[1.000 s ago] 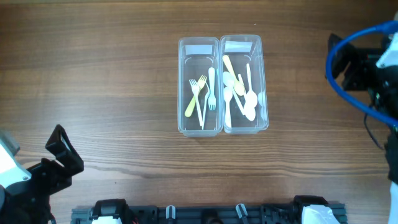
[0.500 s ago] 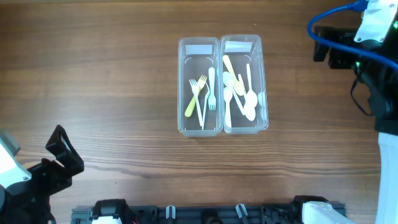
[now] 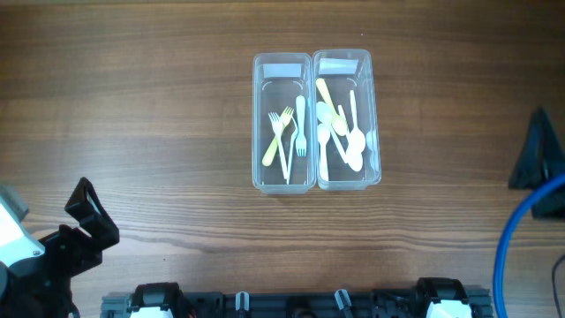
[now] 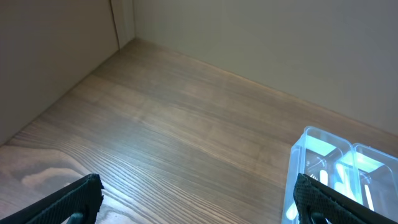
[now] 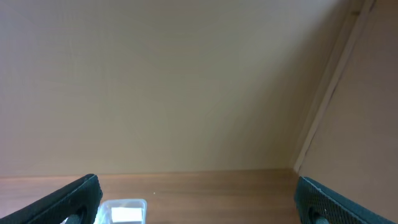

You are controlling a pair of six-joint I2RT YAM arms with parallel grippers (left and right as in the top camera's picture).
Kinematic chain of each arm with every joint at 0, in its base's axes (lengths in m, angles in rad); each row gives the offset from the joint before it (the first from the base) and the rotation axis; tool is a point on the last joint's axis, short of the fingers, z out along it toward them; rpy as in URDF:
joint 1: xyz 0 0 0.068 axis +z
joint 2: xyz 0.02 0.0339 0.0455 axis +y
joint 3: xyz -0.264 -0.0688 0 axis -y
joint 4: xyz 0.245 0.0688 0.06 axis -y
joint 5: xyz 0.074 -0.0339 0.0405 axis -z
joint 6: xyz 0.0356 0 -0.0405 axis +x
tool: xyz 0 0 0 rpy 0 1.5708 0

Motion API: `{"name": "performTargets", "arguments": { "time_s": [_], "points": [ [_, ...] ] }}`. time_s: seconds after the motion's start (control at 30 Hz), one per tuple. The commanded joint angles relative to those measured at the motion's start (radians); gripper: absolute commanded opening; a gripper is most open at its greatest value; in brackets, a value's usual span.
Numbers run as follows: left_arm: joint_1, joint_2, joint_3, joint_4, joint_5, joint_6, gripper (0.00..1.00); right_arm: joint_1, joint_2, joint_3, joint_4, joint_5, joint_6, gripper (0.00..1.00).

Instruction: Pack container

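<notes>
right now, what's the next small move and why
Likely just park the arms: forks lie in the left bin, spoons in the right bin, no loose cutlery shows on the table, and the left tool and right tool are both open, empty and well clear of the bins.

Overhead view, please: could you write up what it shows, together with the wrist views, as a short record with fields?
left container: clear, no lid, holds yellow and white forks
right container: clear, no lid, touching the left one, holds yellow and white spoons
left claw: open, empty, near the table's front left corner
right claw: open, empty, at the right edge
table: wood grain
</notes>
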Motion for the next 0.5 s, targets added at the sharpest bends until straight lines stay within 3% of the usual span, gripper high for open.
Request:
{"name": "performTargets", "arguments": {
  "time_s": [0.0,0.23,0.47],
  "points": [
    [0.006,0.006,-0.005,-0.001,-0.017,-0.002,1.0,0.003,0.0,-0.004,0.002,0.025,-0.019,1.0],
    [0.006,0.006,-0.005,-0.008,-0.017,-0.002,1.0,0.003,0.013,-0.004,-0.027,0.025,-0.019,1.0],
    [0.006,0.006,-0.005,-0.013,-0.017,-0.001,1.0,0.003,0.013,-0.004,-0.218,0.025,-0.019,1.0]
  ]
}}
